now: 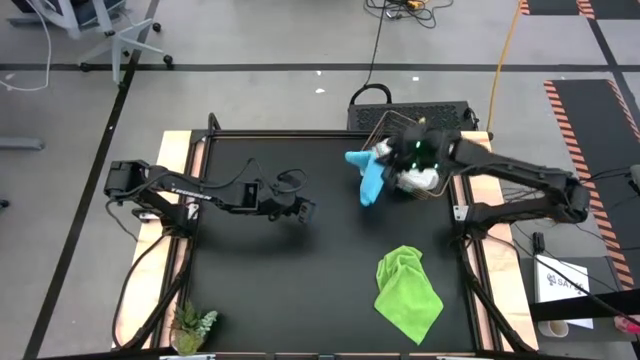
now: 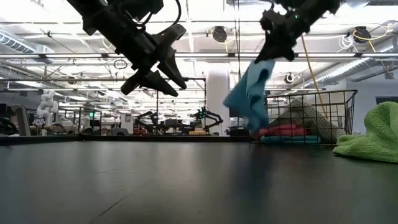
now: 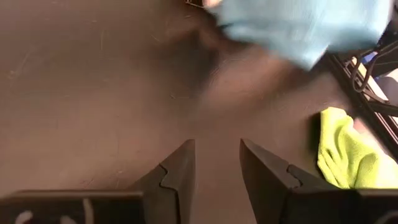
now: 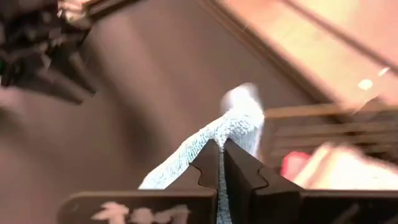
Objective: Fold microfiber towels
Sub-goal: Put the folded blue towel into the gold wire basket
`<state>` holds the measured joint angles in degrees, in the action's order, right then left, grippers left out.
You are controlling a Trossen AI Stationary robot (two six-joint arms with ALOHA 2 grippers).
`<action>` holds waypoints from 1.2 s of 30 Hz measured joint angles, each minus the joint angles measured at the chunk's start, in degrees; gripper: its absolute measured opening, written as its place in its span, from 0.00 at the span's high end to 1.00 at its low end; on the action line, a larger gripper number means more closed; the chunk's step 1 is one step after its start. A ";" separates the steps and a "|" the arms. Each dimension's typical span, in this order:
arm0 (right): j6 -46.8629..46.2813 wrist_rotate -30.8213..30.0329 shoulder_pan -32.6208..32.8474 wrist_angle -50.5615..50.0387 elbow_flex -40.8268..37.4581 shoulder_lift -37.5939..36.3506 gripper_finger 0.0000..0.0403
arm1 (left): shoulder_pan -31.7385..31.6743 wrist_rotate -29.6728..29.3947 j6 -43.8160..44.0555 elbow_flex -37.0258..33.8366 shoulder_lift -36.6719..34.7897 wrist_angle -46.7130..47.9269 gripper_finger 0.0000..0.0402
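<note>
While the black table (image 1: pixel 300 300) stretches beneath both dark arms, a black wire basket (image 1: pixel 432 128) at its far right edge holds pink and pale cloths. Near and right lies a crumpled lime green microfiber towel (image 1: pixel 408 292). A light blue microfiber towel (image 1: pixel 372 176) dangles pinched in the right gripper (image 1: pixel 388 152) just left of the basket. At centre left, the left gripper (image 1: pixel 308 211) hovers, fingers parted, empty.

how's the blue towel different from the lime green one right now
The light blue towel hangs above the table, pinched in the right pincer; the lime green towel lies crumpled on the table, untouched. Blue is by the wire basket, green nearer the front edge. Both are unfolded.
</note>
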<state>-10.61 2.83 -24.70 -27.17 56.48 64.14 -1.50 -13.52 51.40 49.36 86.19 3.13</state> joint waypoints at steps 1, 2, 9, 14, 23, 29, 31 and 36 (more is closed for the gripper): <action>1.67 0.00 -1.33 -1.26 1.96 0.02 1.00 | 0.00 0.00 0.18 0.00 0.00 0.16 0.69; 3.36 0.02 -2.75 -2.60 4.11 0.08 1.00 | 0.00 0.01 0.31 0.00 0.00 0.22 0.69; 11.34 0.22 -11.64 -6.32 19.19 3.51 1.00 | 0.00 -0.02 0.35 0.00 0.00 0.55 0.69; 9.57 6.35 -16.45 -7.54 24.12 6.65 1.00 | 0.00 -0.02 0.37 0.00 0.00 1.16 0.69; 7.67 9.15 -18.01 -16.86 24.14 9.83 1.00 | 0.00 -0.03 -0.02 0.00 0.00 1.45 0.69; 6.02 9.26 -18.46 -19.46 24.14 5.80 1.00 | 0.00 -0.04 -0.17 0.00 0.00 1.60 0.69; 5.21 9.27 -18.83 -21.23 24.14 3.82 1.00 | 0.00 -0.04 -0.21 0.00 0.02 1.71 0.69; 3.71 9.21 -18.87 -26.68 24.14 0.69 1.00 | 0.00 -0.04 -0.54 0.00 0.02 1.73 0.69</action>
<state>-6.91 12.03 -43.57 -53.85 80.62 64.83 -1.50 -13.56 50.85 49.36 86.21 4.86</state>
